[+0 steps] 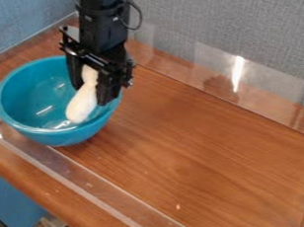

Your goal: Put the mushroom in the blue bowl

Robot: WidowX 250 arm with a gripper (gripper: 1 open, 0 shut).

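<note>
While the claw (94,88) stands narrowed around the mushroom (82,102), its fingers on either side of the upper part, the pale toy hangs at a slant inside the blue bowl (22,116), its lower end towards the near wall. Whether that end touches the bottom, I cannot tell.

Judging by its looks, the mushroom should be light, fairly firm and smooth enough to slide if pinched on a curve; it hardly seems fragile. The thick middle of the stem would offer the surest hold, with the fingers square across it.

The bowl sits by the left edge of the table (198,154), close to the shiny border strip (122,204). Its raised wall stands close around the fingers, so a sideways swing could knock or drag it. Opening gently low inside, then lifting straight up, seems the safest next move.
</note>
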